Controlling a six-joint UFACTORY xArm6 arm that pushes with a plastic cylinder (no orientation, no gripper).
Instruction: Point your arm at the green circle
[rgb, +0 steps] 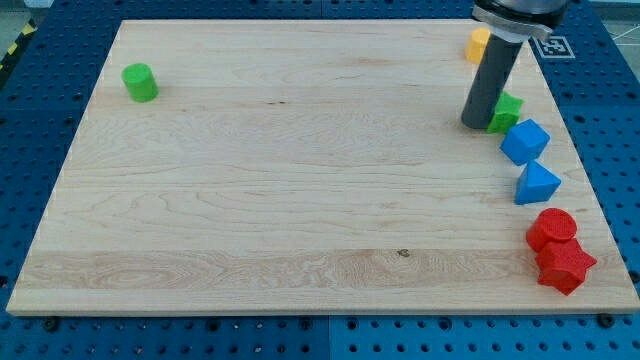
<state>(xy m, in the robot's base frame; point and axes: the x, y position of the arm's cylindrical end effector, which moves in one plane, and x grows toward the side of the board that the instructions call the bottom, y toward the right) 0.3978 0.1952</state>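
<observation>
The green circle (140, 82), a short green cylinder, stands near the board's top left corner. My tip (477, 125) is the lower end of the dark rod at the view's upper right, far to the right of the green circle. It rests right beside a second green block (507, 111), partly hidden behind the rod, whose shape is a star.
A yellow block (478, 44) sits behind the rod at the top right. Down the right edge lie a blue cube (524, 141), a blue triangle (537, 184), a red circle (553, 229) and a red star-like block (566, 267). The wooden board (300, 190) lies on a blue pegboard.
</observation>
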